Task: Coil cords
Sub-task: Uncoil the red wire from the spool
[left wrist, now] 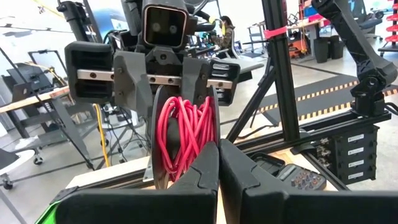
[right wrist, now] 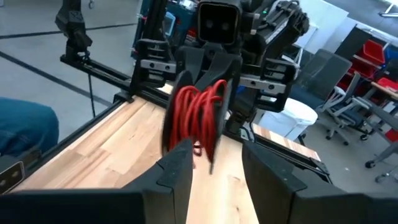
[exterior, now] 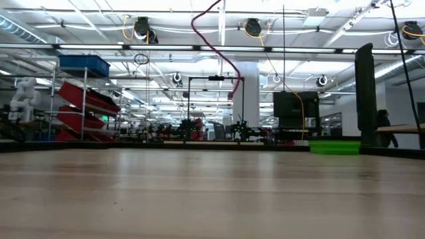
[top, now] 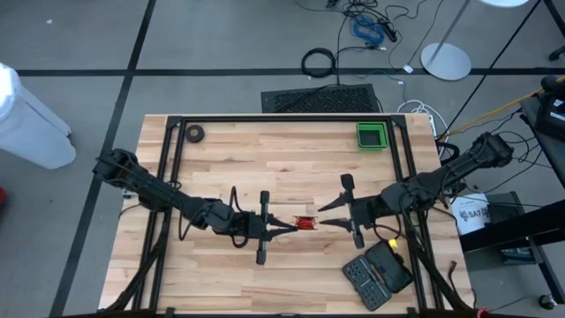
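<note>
Pale wooden planks of the desk [top: 265,168] are filling the middle of the overhead frame, and just below centre the two pincers are meeting nose to nose. Left pincer [top: 284,227] is clenched on the thin red cord wound on its black reel [top: 304,223]; right pincer [top: 325,222], just beside it, is standing released, its fingers apart. To coil well, judging from here, the left should be keeping the reel steady while the right is guiding loose cord onto it. Bare wood is lying open around them; a black case [top: 377,273] is sitting lower right, near the right arm.
</note>
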`<state>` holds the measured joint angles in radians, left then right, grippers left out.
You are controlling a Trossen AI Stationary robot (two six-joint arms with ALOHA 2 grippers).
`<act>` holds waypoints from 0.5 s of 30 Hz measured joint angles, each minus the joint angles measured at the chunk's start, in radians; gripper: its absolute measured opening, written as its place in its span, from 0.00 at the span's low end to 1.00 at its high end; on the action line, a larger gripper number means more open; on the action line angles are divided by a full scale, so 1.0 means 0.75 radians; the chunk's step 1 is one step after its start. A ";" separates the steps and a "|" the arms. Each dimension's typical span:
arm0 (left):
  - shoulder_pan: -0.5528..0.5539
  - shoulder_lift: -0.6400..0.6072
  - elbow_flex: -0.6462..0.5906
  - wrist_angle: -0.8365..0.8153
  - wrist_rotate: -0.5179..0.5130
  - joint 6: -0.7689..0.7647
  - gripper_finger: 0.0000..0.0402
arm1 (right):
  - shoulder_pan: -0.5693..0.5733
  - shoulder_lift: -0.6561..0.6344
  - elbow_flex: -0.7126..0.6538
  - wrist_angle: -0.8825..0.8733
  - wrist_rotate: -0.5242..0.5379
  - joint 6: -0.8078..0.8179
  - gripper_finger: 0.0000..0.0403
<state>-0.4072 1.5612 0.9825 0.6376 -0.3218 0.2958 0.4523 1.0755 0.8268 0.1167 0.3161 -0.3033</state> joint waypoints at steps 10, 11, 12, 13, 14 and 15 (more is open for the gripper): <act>0.004 0.000 0.000 0.000 -0.001 -0.001 0.00 | -0.038 0.061 0.000 0.042 0.000 -0.002 0.31; 0.004 0.000 0.000 0.000 -0.001 -0.001 0.00 | -0.043 0.065 0.000 0.045 0.000 -0.004 0.31; 0.004 0.000 0.000 0.000 -0.001 -0.001 0.00 | -0.046 0.067 0.000 0.044 0.000 -0.005 0.31; 0.004 0.000 0.000 0.000 -0.001 -0.002 0.00 | -0.047 0.067 0.000 0.044 -0.001 -0.005 0.31; 0.003 0.000 0.000 0.000 -0.001 -0.001 0.00 | -0.049 0.067 0.000 0.045 -0.002 -0.005 0.31; 0.003 0.000 0.000 0.000 -0.001 -0.001 0.00 | -0.052 0.066 0.000 0.046 -0.002 -0.005 0.31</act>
<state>-0.4049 1.5612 0.9825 0.6376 -0.3225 0.2947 0.4134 1.1252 0.8268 0.1509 0.3145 -0.3073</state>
